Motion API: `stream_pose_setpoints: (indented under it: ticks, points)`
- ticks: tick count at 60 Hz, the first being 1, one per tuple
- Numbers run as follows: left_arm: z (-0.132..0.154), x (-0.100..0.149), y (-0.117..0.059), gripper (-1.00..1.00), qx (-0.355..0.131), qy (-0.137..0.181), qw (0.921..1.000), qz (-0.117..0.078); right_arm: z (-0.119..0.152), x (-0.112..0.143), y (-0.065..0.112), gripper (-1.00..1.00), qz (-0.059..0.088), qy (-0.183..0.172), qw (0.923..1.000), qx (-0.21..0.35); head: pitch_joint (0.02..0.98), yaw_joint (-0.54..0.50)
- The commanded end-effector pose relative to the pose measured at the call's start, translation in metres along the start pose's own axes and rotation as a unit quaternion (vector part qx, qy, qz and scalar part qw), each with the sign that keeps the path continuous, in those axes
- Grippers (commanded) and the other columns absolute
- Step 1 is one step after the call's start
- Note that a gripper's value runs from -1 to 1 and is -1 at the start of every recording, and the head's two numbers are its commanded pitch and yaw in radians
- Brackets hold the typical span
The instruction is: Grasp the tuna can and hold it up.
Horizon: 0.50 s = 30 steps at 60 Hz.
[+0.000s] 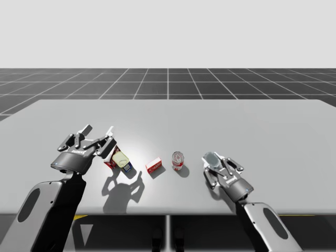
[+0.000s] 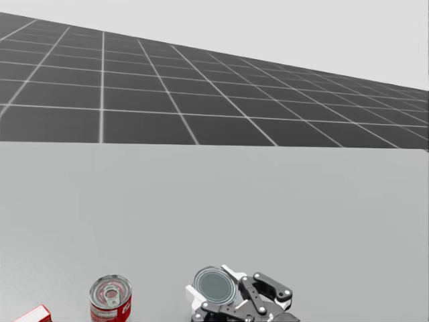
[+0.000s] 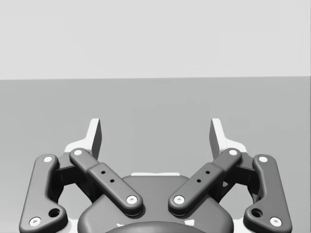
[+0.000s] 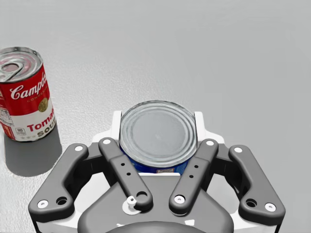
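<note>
The tuna can [image 4: 158,132] is a low, flat can with a silver lid and a blue side. It sits between the fingers of my right gripper [image 4: 158,119], which is shut on it from both sides. In the high view the tuna can [image 1: 211,157] and right gripper [image 1: 212,163] are at the front right of the grey table [image 1: 236,121]. The head view shows the tuna can [image 2: 214,285] tilted, lid facing me, in the same right gripper [image 2: 218,295]. My left gripper [image 1: 98,130] hovers open at the front left; nothing is between its fingers [image 3: 95,138].
An upright red-and-white soup can [image 1: 178,160] [image 2: 110,300] [image 4: 24,97] stands just left of the right gripper. A small red box [image 1: 154,166] [image 2: 33,315] lies further left. A yellow, blue and red box [image 1: 121,160] lies beside the left gripper.
</note>
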Motion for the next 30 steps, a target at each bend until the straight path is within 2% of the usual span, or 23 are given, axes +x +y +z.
stream_pose_setpoints:
  ticks: [1,12,15,19,22,26,30]
  points:
    - [0.000,0.000,0.001,-1.00,0.000,0.000,1.0000,0.002,0.001,0.047,-0.008,1.00,0.019,-0.059,0.9956,-0.070,0.500,-0.35]
    - [0.001,0.001,0.001,-1.00,-0.001,0.000,1.0000,0.004,0.014,0.091,-0.003,1.00,0.031,-0.119,0.9885,-0.087,0.496,-0.35]
    - [0.001,0.001,0.001,-1.00,-0.001,0.001,1.0000,0.004,0.017,0.102,-0.002,1.00,0.042,-0.144,0.9834,-0.102,0.495,-0.35]
    - [0.000,0.001,0.001,-1.00,-0.001,0.000,1.0000,0.005,0.020,0.113,0.000,1.00,0.039,-0.164,0.9797,-0.108,0.494,-0.35]
    - [0.000,0.001,0.002,-1.00,-0.001,0.001,1.0000,0.005,0.024,0.123,0.001,1.00,0.048,-0.187,0.9739,-0.119,0.491,-0.35]
    - [0.000,0.001,0.002,-1.00,-0.001,0.001,1.0000,0.005,0.029,0.134,0.003,1.00,0.047,-0.208,0.9690,-0.125,0.489,-0.35]
    - [0.000,0.001,0.002,-1.00,-0.002,0.001,1.0000,0.004,0.035,0.146,0.004,1.00,0.052,-0.233,0.9617,-0.135,0.487,-0.35]
